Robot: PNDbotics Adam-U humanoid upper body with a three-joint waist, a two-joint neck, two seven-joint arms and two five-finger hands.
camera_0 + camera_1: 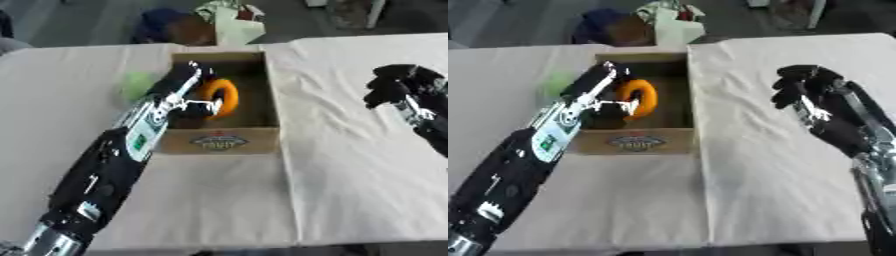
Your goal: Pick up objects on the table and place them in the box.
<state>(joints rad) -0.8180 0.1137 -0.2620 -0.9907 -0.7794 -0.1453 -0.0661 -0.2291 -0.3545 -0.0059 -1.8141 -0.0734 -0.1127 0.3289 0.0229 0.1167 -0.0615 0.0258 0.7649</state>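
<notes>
Left hand: the left hand (188, 85) reaches in from the lower left, its forearm lying across the near-left corner of the box, the hand itself over the box's left side.
Left hand grip: its fingers curl round the orange fruit (220, 97), which it holds inside the box.
Orange fruit: it sits within the box walls, toward the left half of the opening; whether it touches the box floor cannot be told.
Box: an open cardboard box (262, 134) stands on the table near its far edge, roughly in the middle, with a dark oval label on its near wall; its inside is in shadow.
Green object: a pale green, rounded thing (136, 84) lies on the table just outside the box's left wall, partly hidden behind the left arm; what it is cannot be made out.
Right hand: the right hand (805, 90) hovers above the table well to the right of the box, arm coming in from the right edge.
Right hand state: its fingers are bent inward and hold nothing; it touches no object.
Table: the table (754, 190) is covered by a wrinkled whitish cloth, with a seam or fold running toward the near edge from the box's right corner.
Beyond the table: a pale bag-like shape (232, 20) and dark items stand on the floor behind the far edge.
</notes>
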